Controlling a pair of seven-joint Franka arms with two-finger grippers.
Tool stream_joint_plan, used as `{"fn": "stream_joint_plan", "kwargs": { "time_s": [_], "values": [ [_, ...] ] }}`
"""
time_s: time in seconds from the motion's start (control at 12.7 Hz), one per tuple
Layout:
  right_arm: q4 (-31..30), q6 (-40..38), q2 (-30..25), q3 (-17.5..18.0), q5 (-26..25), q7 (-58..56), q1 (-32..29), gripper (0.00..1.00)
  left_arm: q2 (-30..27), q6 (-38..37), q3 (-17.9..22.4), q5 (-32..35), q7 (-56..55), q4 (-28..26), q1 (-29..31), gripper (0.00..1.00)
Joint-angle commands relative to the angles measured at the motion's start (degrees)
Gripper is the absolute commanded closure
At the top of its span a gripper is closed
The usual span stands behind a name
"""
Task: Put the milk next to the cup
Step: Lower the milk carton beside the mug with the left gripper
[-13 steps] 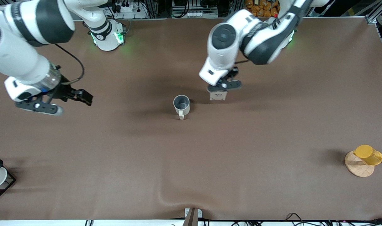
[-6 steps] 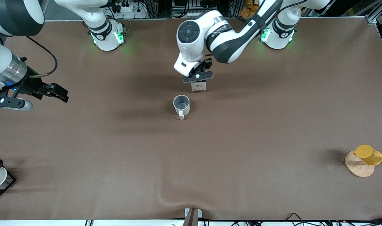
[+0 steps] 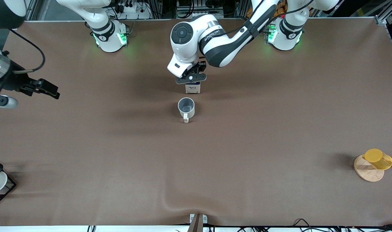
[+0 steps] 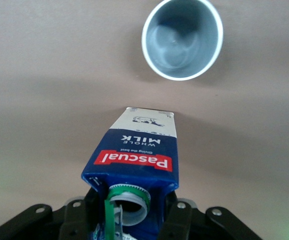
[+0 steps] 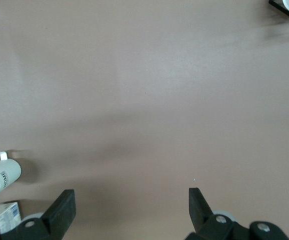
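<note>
Since a second ago the left tool (image 3: 191, 78) has carried the milk (image 3: 192, 87) toward the right arm's end of the surface (image 3: 247, 145), and it now hangs clamped on the carton's top just beside the cup (image 3: 186, 108), on the side toward the edge where the bases stand. The right tool (image 3: 38, 87) has drawn back to its own end, jaws wide apart and empty.
</note>
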Motion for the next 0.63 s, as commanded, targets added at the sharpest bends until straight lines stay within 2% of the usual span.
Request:
{"fn": "stream_joint_plan", "kwargs": {
  "time_s": [0.0,0.16,0.55],
  "values": [
    [6.1,-3.8,0.2,1.3,1.2,-0.8,-0.7,0.0,3.0,-0.5,0.4,3.6,-0.7,4.1,-1.4,0.64],
    [10.7,-7.0,2.7,1.3,0.9,-0.9,-0.7,0.0,3.1,-0.5,0.4,3.6,-0.6,4.3,-1.4,0.64],
    [10.8,-7.2,2.8,1.2,0.7,-0.7,-0.8,0.0,4.2,-0.5,2.0,3.8,-0.4,4.6,-1.6,0.62]
  ]
}}
